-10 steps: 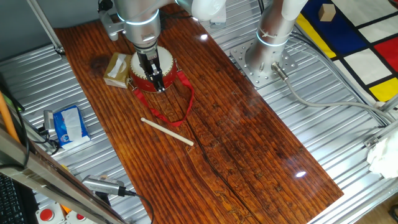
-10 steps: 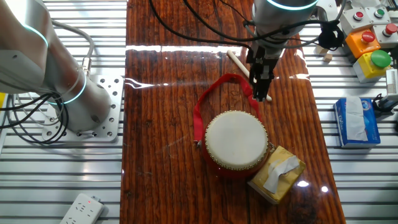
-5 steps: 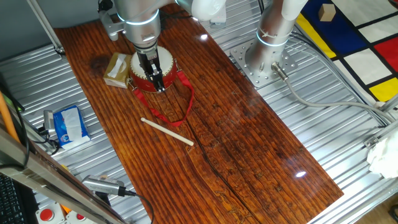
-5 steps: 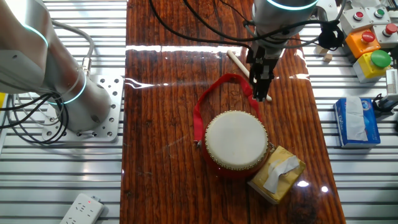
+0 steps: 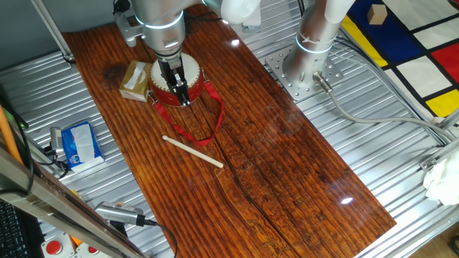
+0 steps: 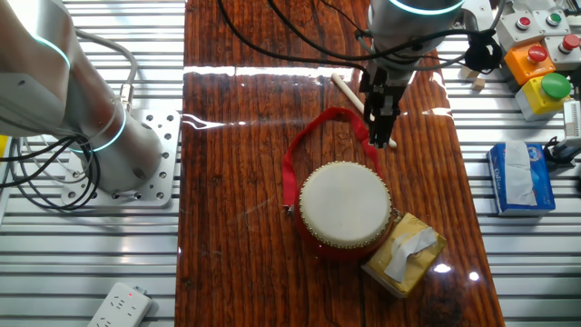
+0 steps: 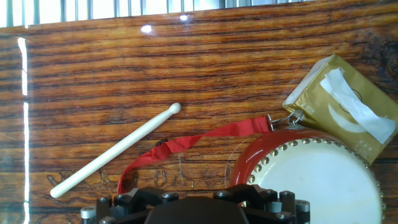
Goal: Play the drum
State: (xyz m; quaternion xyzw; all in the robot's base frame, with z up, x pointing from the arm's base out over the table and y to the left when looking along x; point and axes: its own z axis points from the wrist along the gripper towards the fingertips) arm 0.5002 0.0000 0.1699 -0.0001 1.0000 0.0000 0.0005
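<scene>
The drum (image 6: 345, 207) has a red barrel body and a cream skin; it stands on the wooden table (image 6: 227, 227). In the one fixed view the drum (image 5: 193, 72) is partly hidden behind my gripper (image 5: 182, 99). Its red strap (image 6: 298, 147) loops out toward a light wooden stick (image 5: 192, 152) lying flat on the table. My gripper (image 6: 381, 138) hangs above the strap, between stick and drum, jaws close together and holding nothing. The hand view shows the stick (image 7: 115, 151), the strap (image 7: 193, 142) and the drum (image 7: 317, 180), but not the fingertips.
A tan box (image 6: 404, 254) touches the drum's side and also shows in the hand view (image 7: 342, 106). A blue tissue pack (image 6: 522, 177) and a button box (image 6: 536, 64) lie off the board. A second arm's base (image 5: 305, 68) stands beside the table.
</scene>
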